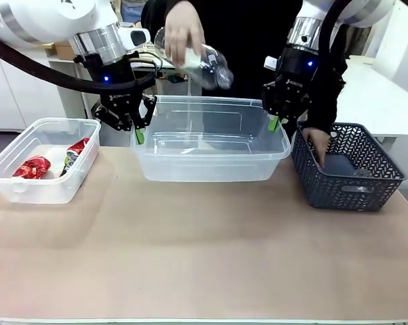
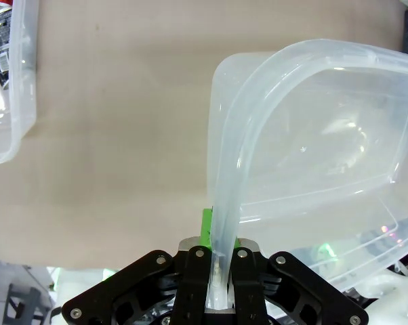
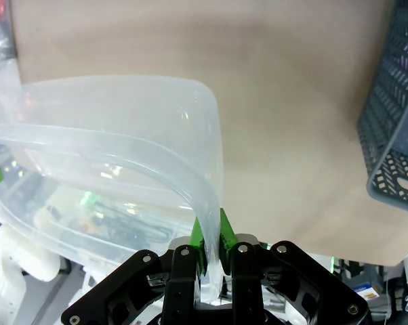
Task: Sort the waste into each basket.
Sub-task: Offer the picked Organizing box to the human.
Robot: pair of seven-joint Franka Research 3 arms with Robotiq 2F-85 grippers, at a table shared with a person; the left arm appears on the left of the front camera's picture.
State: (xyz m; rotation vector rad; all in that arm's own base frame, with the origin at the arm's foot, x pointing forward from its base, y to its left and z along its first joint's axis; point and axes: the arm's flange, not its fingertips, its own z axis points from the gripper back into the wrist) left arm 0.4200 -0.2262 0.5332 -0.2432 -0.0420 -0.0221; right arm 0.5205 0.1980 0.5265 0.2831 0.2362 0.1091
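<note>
A large clear basket (image 1: 211,164) is held up off the table at the table's middle back, with nothing inside it. My left gripper (image 1: 137,130) is shut on its left rim, and my right gripper (image 1: 276,122) is shut on its right rim. In the left wrist view the rim (image 2: 224,203) runs between the left gripper (image 2: 221,238). The right wrist view shows the rim (image 3: 190,196) pinched in the right gripper (image 3: 209,235). A person's hand holds a clear plastic bottle (image 1: 209,66) over this basket. A smaller clear basket (image 1: 28,188) at the left holds a crushed red can (image 1: 32,167) and another can (image 1: 75,152).
A dark slate-blue lattice basket (image 1: 346,183) sits at the right, close to the large basket's right end. The person's other hand (image 1: 317,143) reaches into it. The near half of the brown table (image 1: 204,257) is bare. The lattice basket (image 3: 397,115) appears at the right wrist view's edge.
</note>
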